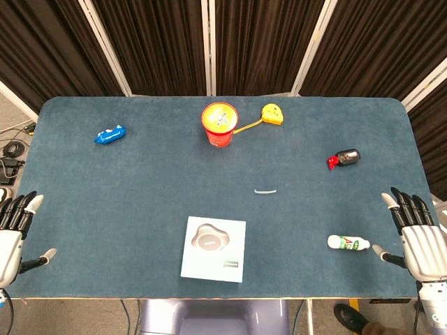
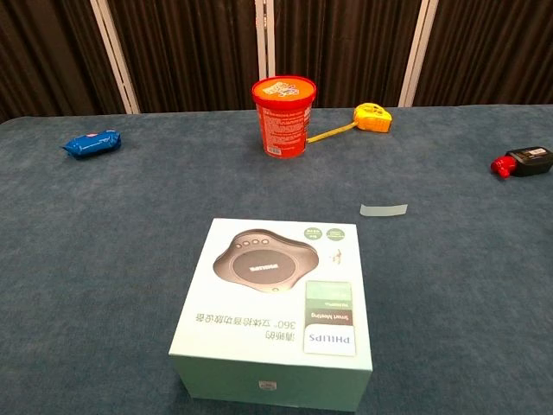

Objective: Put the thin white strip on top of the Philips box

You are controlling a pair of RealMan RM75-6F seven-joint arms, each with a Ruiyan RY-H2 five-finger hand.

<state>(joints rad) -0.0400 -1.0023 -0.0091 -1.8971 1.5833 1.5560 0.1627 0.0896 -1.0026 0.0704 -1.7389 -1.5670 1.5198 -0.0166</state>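
Note:
The thin white strip [image 1: 265,190] [image 2: 384,210] lies flat on the blue table, a little beyond and to the right of the Philips box [image 1: 214,249] [image 2: 275,309]. The box is pale green-white with a grey speaker pictured on its lid, and it stands near the table's front edge. My left hand [image 1: 14,232] hovers at the front left corner with its fingers spread, holding nothing. At the front right edge my right hand [image 1: 416,236] is likewise spread and empty. Neither hand shows in the chest view.
A red tub [image 1: 221,124] [image 2: 284,115] stands at the back centre beside a yellow tape measure [image 1: 272,114] [image 2: 372,118] with its tape pulled out. A blue packet [image 1: 110,135] [image 2: 91,143] lies back left. A black and red bottle [image 1: 344,158] [image 2: 524,162] and a small white bottle [image 1: 348,243] lie on the right.

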